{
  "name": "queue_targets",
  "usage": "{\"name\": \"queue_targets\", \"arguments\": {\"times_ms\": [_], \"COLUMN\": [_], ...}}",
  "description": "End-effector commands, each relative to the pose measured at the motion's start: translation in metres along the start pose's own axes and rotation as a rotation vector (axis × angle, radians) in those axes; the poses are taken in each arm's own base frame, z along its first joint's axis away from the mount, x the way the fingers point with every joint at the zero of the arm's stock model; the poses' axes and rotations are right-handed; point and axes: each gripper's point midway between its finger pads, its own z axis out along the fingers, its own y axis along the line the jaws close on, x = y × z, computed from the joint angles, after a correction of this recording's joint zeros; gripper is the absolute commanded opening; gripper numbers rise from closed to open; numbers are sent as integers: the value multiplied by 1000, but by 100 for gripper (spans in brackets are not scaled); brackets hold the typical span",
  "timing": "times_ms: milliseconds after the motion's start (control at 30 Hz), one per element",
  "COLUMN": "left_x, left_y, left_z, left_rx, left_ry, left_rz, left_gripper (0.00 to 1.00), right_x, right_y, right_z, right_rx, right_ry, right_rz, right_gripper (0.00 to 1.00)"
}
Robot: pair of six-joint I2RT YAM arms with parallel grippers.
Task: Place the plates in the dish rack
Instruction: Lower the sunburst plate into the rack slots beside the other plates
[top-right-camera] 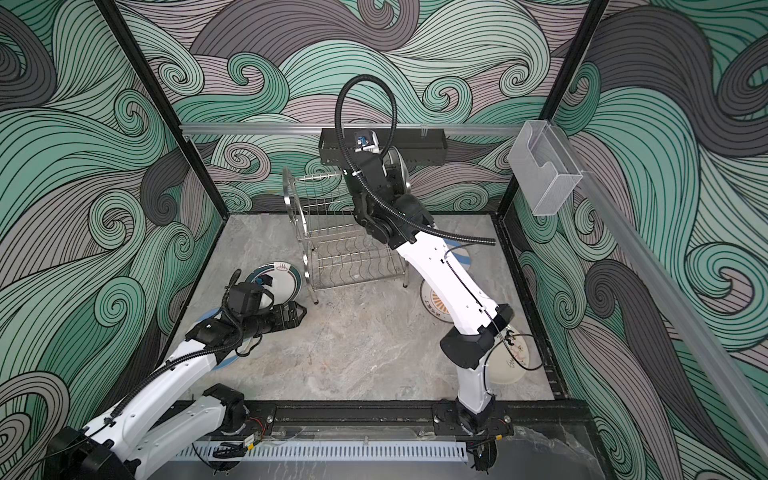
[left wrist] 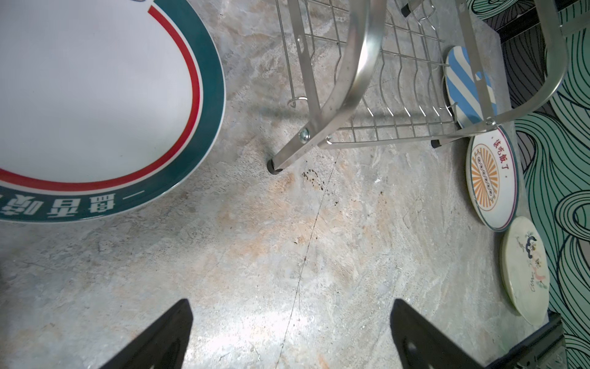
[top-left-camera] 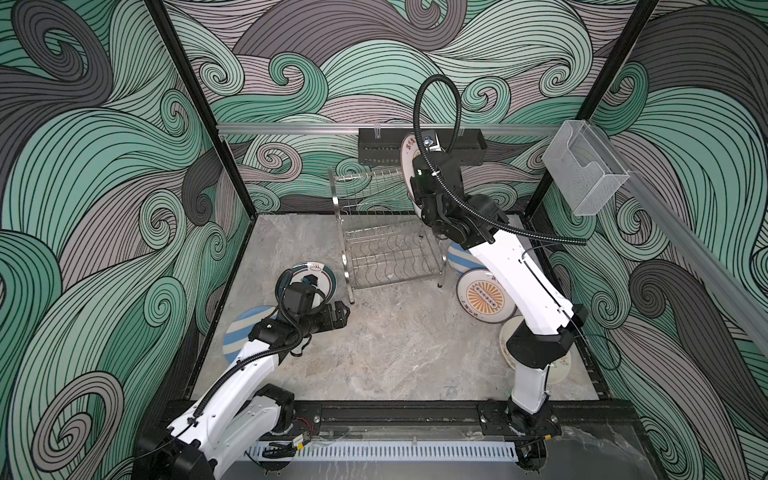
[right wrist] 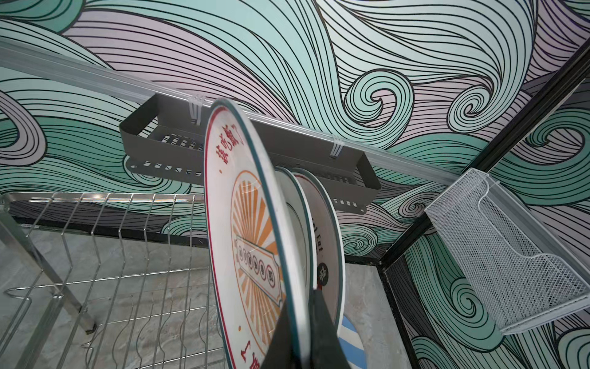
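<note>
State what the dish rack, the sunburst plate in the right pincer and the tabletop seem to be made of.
The dish rack: likely polished steel; mirror-bright bands, thin wires. The sunburst plate in the right pincer: glazed ceramic or melamine, can't tell; glossy white, printed pattern. The tabletop: stone-look, grey veining, soft sheen; maybe printed laminate.

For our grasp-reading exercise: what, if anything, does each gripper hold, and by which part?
The right gripper pinches the upright sunburst plate by its rim; the left gripper is open and empty.
</note>
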Motion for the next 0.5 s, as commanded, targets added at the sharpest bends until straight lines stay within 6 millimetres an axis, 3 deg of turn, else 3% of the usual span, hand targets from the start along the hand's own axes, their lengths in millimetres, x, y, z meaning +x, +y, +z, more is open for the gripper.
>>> {"name": "queue_targets", "arguments": {"times_ms": [0, 467], "left_x": [-7, -6], "left_y": [-9, -4], "left_z": [-9, -7], "left_rx": [28, 11], "left_ry": [-13, -14], "left_rz": [3, -10], "left_gripper": [99, 99], "right_x": [-21, -1], "right_y": [-22, 3], "right_z": [-4, 26], "right_rx": [78, 34], "right_ry": [-59, -17], "right_rz": [88, 90], "right_gripper": [0, 0]}}
